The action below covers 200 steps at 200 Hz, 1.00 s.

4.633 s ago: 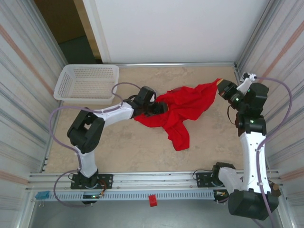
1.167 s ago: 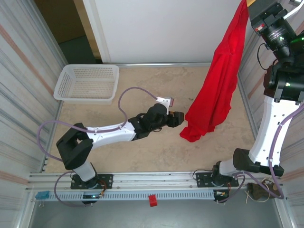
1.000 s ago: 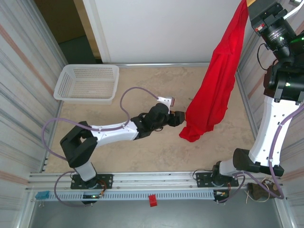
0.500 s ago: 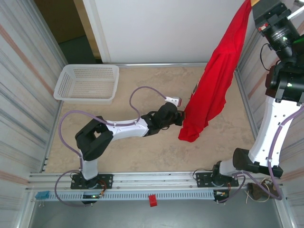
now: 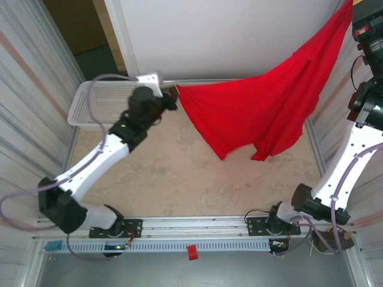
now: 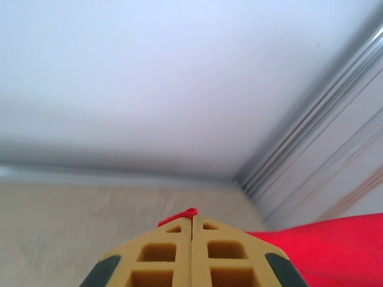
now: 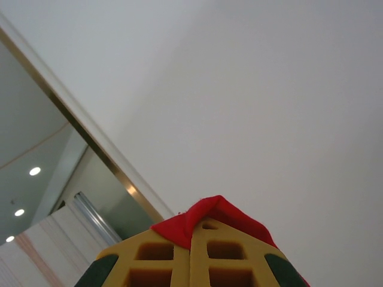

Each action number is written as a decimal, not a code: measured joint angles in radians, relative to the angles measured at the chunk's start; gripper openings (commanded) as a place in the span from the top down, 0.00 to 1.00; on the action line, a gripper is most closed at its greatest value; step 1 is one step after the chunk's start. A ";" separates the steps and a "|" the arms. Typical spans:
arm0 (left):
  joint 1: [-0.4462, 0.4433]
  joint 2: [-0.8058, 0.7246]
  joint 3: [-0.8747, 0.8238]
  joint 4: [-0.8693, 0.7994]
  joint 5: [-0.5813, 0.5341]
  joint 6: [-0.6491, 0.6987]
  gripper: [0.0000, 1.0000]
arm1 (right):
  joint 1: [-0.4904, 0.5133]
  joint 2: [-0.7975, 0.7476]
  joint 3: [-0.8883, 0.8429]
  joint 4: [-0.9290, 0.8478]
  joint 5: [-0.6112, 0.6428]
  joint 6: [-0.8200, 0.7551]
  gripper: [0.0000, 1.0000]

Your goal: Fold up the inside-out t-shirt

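The t-shirt (image 5: 257, 113) is bright red, soft and plain on the side that shows. It hangs spread in the air like a sagging banner, well above the middle of the surface (image 5: 173, 179). Its top edge runs from a pinched corner at the far left up to a higher corner at the far right. Below that line the cloth drops in loose folds and ends in two hanging points. I cannot tell whether those points brush the surface.

My left end effector (image 5: 172, 94) is clenched on the left corner. In the left wrist view its fingers (image 6: 170, 251) meet flat, with a sliver of red poking out at the tip, and more red cloth trails off to the lower right. My right end effector (image 7: 191, 230) is raised high and clenched on the other corner. A small hump of red fabric sits pinched over its fingertips.

Counted: one t-shirt, two end effectors both grasping it, and one white mesh basket (image 5: 81, 113) at the far left of the surface, apart from the cloth.
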 measured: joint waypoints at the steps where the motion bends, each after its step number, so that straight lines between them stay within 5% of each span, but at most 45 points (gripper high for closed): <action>1: 0.001 -0.002 0.004 0.000 0.000 0.002 1.00 | 0.000 0.000 0.000 0.000 0.000 0.000 1.00; 129: 0.013 -0.232 0.297 -0.155 0.047 0.090 1.00 | -0.053 -0.098 0.098 0.036 -0.003 0.051 1.00; 168: 0.137 -0.181 0.240 -0.163 0.067 0.057 1.00 | 0.050 -0.159 -0.175 0.093 0.017 -0.005 1.00; 200: 0.250 0.013 0.105 -0.134 0.134 0.002 1.00 | 0.174 -0.116 -0.476 0.083 0.078 -0.147 1.00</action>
